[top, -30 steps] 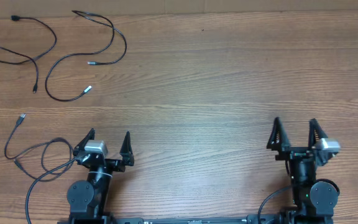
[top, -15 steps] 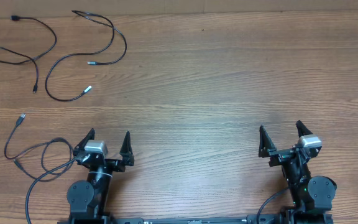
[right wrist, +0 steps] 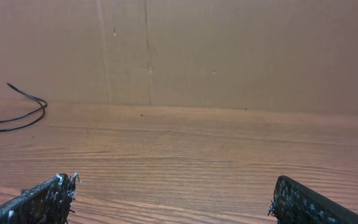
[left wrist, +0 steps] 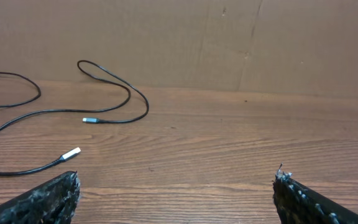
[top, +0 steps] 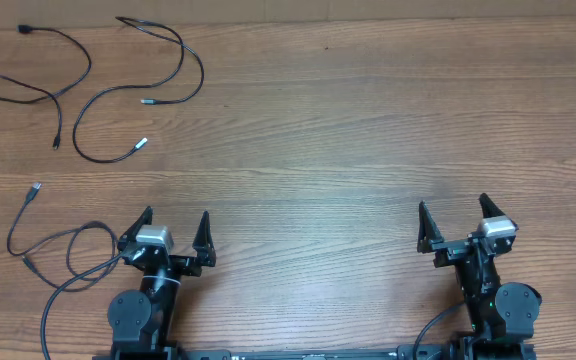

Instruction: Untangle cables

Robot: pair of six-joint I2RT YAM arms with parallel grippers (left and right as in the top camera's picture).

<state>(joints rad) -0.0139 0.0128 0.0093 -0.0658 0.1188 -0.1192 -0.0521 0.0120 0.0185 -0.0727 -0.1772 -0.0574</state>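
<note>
Left tool (top: 175, 214) and right tool (top: 453, 203) gape wide; cables (top: 141, 144) lie far-left, possibly overlapping.

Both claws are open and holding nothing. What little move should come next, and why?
Probably swing the left gripper leftward over the looped cable: it lies nearest that gripper, seems to cross over itself, and the jaws stand open and empty. The right gripper is far from every cable.
</note>
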